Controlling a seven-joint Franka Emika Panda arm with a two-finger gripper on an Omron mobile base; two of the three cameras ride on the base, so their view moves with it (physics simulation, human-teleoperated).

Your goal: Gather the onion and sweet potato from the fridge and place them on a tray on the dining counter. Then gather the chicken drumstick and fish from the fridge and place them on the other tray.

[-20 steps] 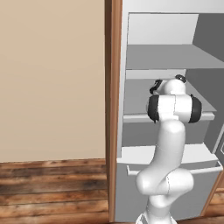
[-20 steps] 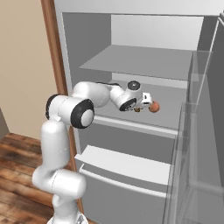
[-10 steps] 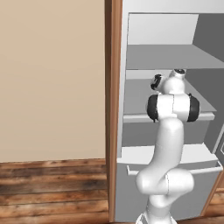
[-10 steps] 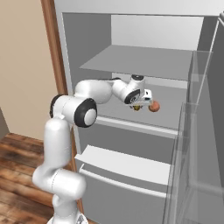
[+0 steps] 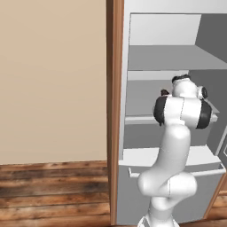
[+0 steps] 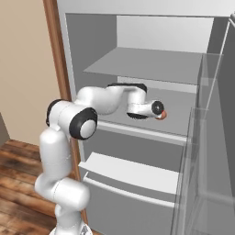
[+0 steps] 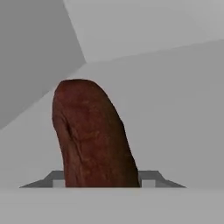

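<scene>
Inside fridge (image 6: 137, 69), claw (image 6: 160, 113) grips sweet potato (image 7: 92, 135)

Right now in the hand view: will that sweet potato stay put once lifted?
Probably stiff: the sweet potato keeps a firm, lumpy shape. Its rounded, tapering sides could let it pivot or slip between the fingers. Set down, it would likely roll.

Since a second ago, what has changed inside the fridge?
The gripper has rolled over at the wrist on the middle shelf and now sits closed around the sweet potato, which stands up between its fingers in the hand view. Earlier a small brown item lay just beside the gripper. The fridge, its open door and the base stayed put.
</scene>
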